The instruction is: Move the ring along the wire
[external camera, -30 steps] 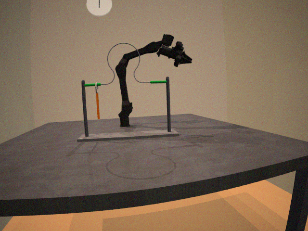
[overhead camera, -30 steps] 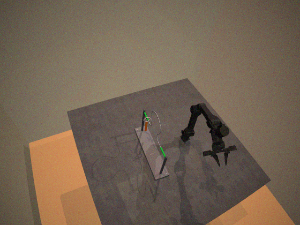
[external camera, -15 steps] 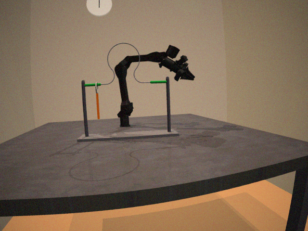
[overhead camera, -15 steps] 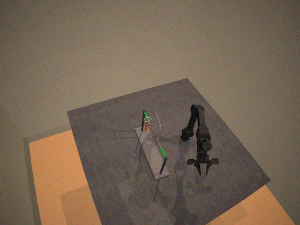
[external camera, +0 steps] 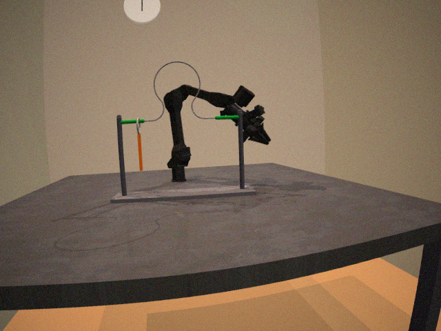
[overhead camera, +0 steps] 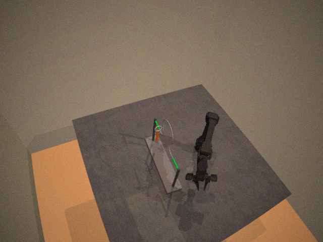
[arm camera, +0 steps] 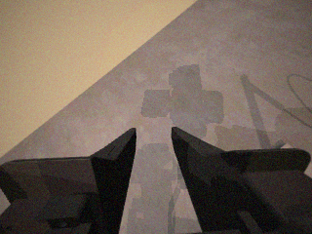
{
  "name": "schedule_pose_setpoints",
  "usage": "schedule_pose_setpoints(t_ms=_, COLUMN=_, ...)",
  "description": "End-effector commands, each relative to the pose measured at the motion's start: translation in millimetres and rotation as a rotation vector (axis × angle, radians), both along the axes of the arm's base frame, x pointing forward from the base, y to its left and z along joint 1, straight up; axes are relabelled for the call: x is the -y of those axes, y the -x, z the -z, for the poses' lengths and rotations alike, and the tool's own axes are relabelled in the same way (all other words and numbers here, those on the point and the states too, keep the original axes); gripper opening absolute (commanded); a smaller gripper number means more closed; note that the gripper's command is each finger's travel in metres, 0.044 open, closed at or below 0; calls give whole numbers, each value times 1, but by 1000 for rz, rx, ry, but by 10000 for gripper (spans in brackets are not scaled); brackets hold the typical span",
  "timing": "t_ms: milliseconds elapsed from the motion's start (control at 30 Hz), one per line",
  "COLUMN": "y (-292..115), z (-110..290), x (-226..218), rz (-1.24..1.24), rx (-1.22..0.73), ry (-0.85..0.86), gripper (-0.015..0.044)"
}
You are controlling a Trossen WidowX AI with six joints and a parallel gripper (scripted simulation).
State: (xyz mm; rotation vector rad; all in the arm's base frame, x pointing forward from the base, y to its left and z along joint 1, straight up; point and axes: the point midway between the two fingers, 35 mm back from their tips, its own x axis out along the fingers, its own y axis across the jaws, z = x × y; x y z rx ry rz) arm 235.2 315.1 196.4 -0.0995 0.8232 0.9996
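The ring [overhead camera: 158, 131] [external camera: 137, 121] hangs on the green wire part [overhead camera: 157, 122] [external camera: 129, 121] next to the far post [overhead camera: 153, 129] [external camera: 121, 156]. Its orange handle [overhead camera: 157, 136] [external camera: 140, 151] hangs straight down. The thin grey wire [overhead camera: 170, 126] [external camera: 176, 62] loops up and runs to the other green part [overhead camera: 175, 163] [external camera: 227, 116] at the near post [overhead camera: 175, 177] [external camera: 241, 153]. My gripper [overhead camera: 201, 188] [external camera: 265, 138] [arm camera: 153, 132] hovers just beyond the near post, far from the handle, pointing down at the table. Its fingers are partly open with nothing between them.
The posts stand on a grey baseplate [overhead camera: 164, 166] [external camera: 178, 194] on the dark table [overhead camera: 234, 145] [external camera: 249, 231]. The arm's base [external camera: 178, 171] stands behind the baseplate. A round wall clock [external camera: 149, 10] hangs high on the back wall.
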Motion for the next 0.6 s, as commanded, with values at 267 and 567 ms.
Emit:
schedule_pose_setpoints(t_ms=267, y=-11, z=78, x=58, rz=-30, rx=-20, ry=96, gripper=160)
schedule_pose_setpoints(t_ms=567, y=-51, z=104, x=126, rz=160, rx=-26, ry=72, gripper=160)
